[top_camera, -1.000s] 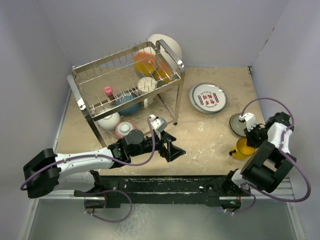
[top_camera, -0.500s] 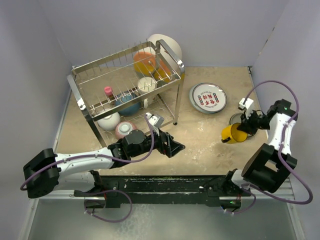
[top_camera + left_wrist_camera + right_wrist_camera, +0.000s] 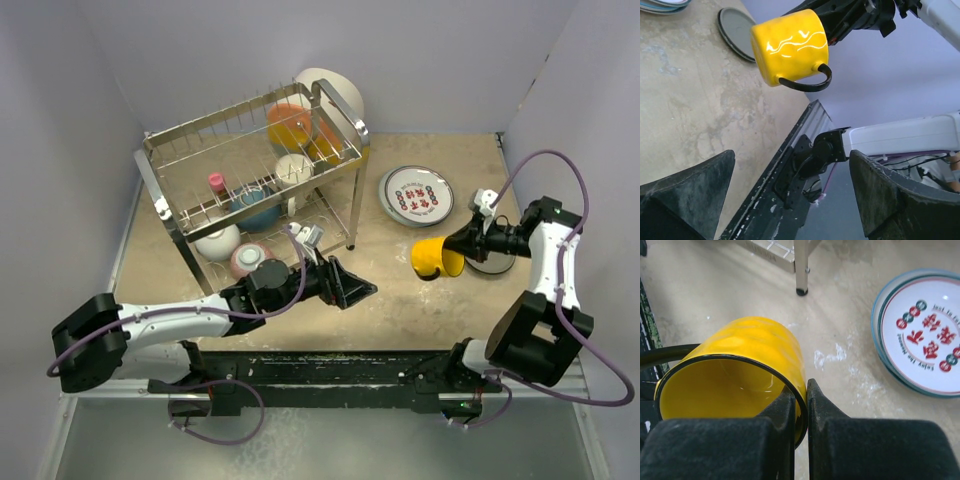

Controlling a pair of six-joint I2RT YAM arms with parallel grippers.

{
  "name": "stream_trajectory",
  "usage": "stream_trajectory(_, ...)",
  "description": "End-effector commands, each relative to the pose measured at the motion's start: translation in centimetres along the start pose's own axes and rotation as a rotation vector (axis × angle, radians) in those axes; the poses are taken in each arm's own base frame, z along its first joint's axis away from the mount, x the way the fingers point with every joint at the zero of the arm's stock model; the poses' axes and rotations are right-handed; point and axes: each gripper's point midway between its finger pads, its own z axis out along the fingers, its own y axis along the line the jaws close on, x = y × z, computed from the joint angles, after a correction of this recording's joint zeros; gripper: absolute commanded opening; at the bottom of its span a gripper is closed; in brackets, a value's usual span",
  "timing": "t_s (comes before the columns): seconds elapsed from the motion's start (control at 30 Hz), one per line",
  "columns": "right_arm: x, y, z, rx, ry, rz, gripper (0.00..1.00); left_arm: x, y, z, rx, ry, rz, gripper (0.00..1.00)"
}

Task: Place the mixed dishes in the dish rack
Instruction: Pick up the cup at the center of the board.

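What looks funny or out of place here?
The yellow cup hangs sideways in the air over the table instead of standing up. The right gripper pinches it by the rim. What shows of its inside looks empty, and I see no spill or anything broken.

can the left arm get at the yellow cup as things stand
Probably yes: the left pincer is open and faces the yellow cup, with nothing between them. But the right pincer is shut on its rim, holding it above the table.
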Motion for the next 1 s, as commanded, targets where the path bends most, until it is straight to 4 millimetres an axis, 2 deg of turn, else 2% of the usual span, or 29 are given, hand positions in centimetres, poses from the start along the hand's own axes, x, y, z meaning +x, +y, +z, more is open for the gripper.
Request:
stream_trajectory(0.0,-6.0,1.5,-0.2,0.003,-0.251,-0.106,0.00,-1.3,-3.1,0.6,0.110,-0.030,-0.142,0.97)
stream_trajectory(0.2,-9.0,2.5,-0.8,0.021,-0.368,-0.186,0.00,-1.8,-5.4,1.2,0.201,-0.055,-0.249,0.98)
stream_trajectory(0.37,-11.7,2.7,-1.2,-0.008,-0.513,-0.135,0.00,-2.7,-7.1,1.5,0.258,-0.113,-0.335,0.99)
stream_trajectory(0.5,-11.1,3.2,-0.3,-0.038,-0.521,-0.129,0.00,-3.1,-7.9,1.8,0.258,-0.156,-0.386,0.99)
stream_trajectory(0.67,-10.7,3.3,0.6,-0.064,-0.523,-0.130,0.00,-2.9,-7.7,2.9,0.260,-0.156,-0.529,0.99)
stream_trajectory(0.83,-10.3,3.3,0.8,-0.069,-0.523,-0.122,0.00,-1.8,-7.0,4.2,0.230,-0.147,-0.693,0.99)
stream_trajectory(0.97,-10.2,3.5,0.8,-0.065,-0.523,-0.138,0.00,-1.0,-7.6,5.6,0.218,-0.122,-0.817,0.99)
